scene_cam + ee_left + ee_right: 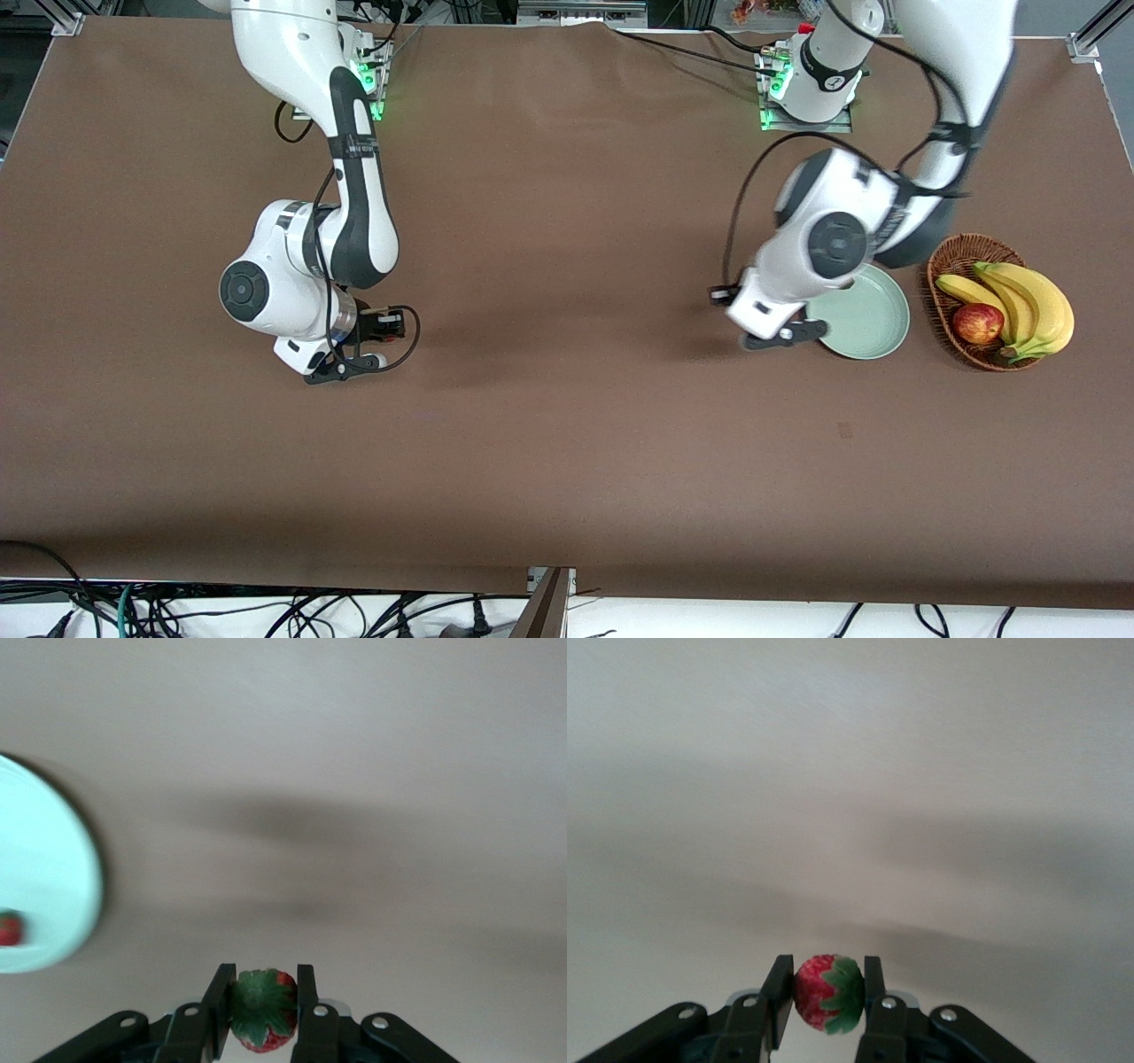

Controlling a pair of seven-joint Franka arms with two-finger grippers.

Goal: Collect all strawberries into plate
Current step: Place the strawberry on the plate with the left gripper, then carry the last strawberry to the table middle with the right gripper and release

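My left gripper is shut on a strawberry, green cap toward the camera. In the front view this gripper hangs over the table just beside the pale mint-green plate, at the plate's edge toward the right arm's end. The plate holds another strawberry, seen in the left wrist view; the left arm hides it in the front view. My right gripper is shut on a third strawberry over bare table. In the front view it is toward the right arm's end.
A brown wicker basket stands beside the plate toward the left arm's end, holding bananas and a red-yellow apple. The brown table stretches wide between the two grippers.
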